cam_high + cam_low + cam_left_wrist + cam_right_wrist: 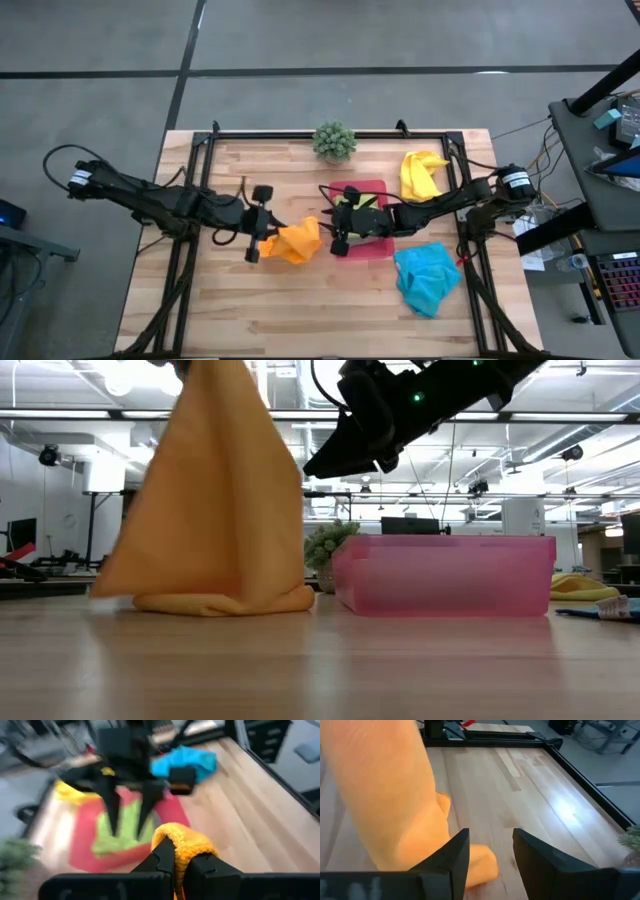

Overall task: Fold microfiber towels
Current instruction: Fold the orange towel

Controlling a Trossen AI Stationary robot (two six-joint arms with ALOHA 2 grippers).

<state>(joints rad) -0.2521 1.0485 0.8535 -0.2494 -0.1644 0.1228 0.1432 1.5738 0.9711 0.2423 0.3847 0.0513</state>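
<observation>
An orange towel hangs from my left gripper, which is shut on its top left of the table's middle. My right gripper hovers open just right of it, over the left end of a pink tray, and nothing sits between its fingers. The same gripper shows in the left wrist view above a lime green towel that lies flat in the tray. A yellow towel lies crumpled at the far right. A turquoise towel lies crumpled at the near right. My left gripper pinches a bunched hump at the orange towel's top between its two fingers, coming from the table's left and slanting a little down. The towel hangs below in a spreading cone, and its lower end rests folded on the table.
A small green potted plant stands at the far edge, mid-table. A black frame rail runs round the tabletop. Bare wood lies along the near side, in front of the towel.
</observation>
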